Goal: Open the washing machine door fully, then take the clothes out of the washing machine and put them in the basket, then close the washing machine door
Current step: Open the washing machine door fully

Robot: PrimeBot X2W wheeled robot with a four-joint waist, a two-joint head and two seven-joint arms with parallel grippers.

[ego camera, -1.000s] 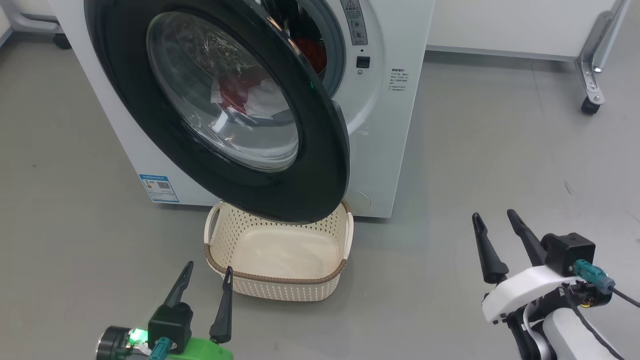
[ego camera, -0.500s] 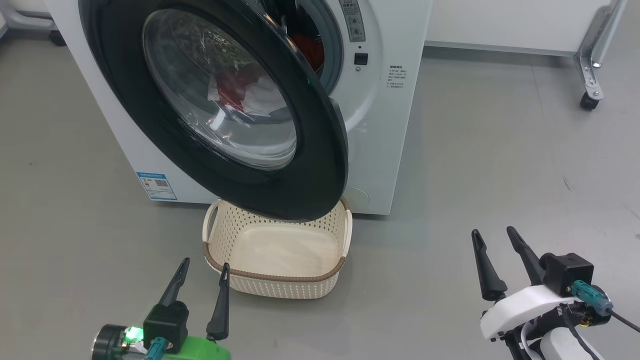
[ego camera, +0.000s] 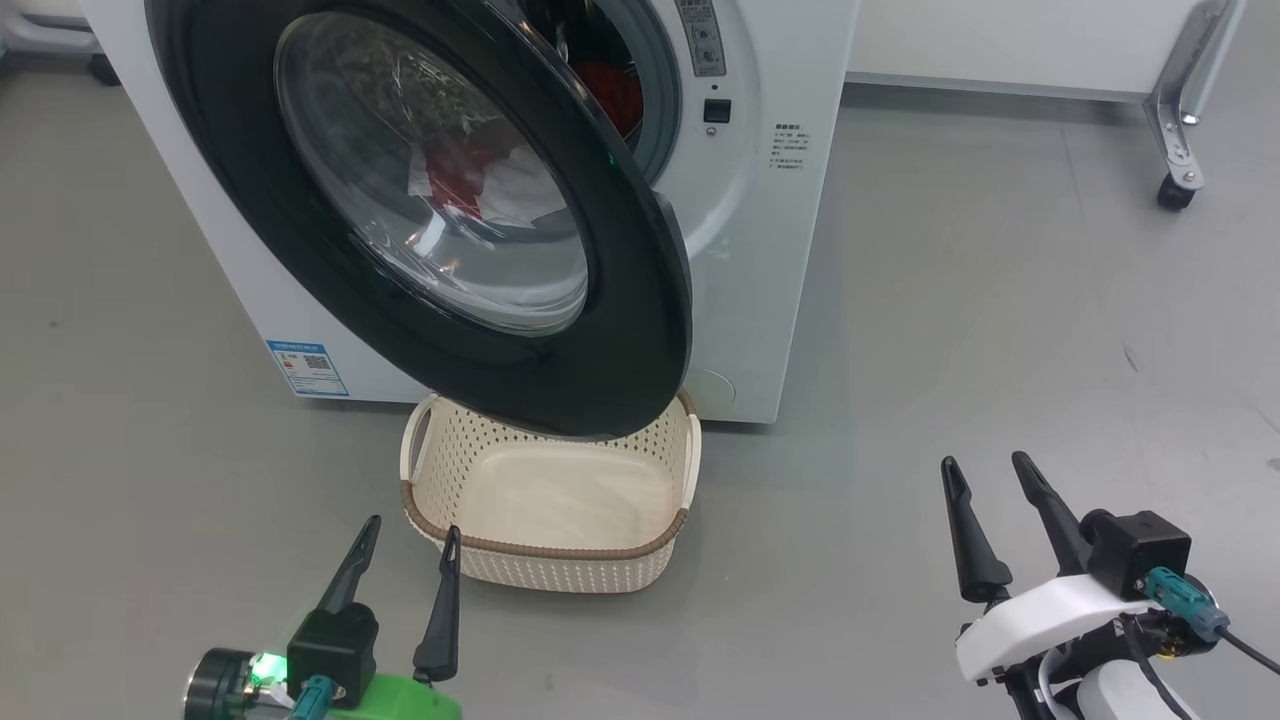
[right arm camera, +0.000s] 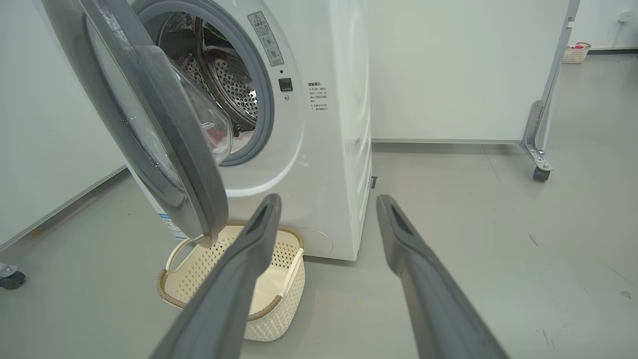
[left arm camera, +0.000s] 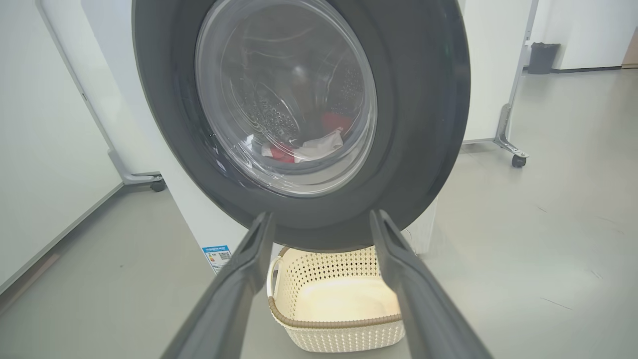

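The white washing machine (ego camera: pixel 760 260) stands ahead with its black-framed door (ego camera: pixel 640 330) swung partly open over the basket. Through the door's glass bowl I see the clothes (ego camera: pixel 470 180), red and white, lying in the steel drum (right arm camera: pixel 229 85). The cream basket (ego camera: pixel 545 560) sits on the floor under the door's lower edge and holds nothing. My left gripper (ego camera: pixel 410 530) is open at the lower left, just short of the basket's near rim. My right gripper (ego camera: pixel 985 465) is open at the lower right, well clear of the machine.
Grey floor spreads to the right of the machine. A white partition on a wheeled metal foot (ego camera: pixel 1175 190) stands at the back right. A dark bin (left arm camera: pixel 543 57) and a small far basket (right arm camera: pixel 575 52) sit in the distance.
The whole head picture has shifted a little, so the camera moved. Both grippers stay open; the door and basket have not visibly moved.
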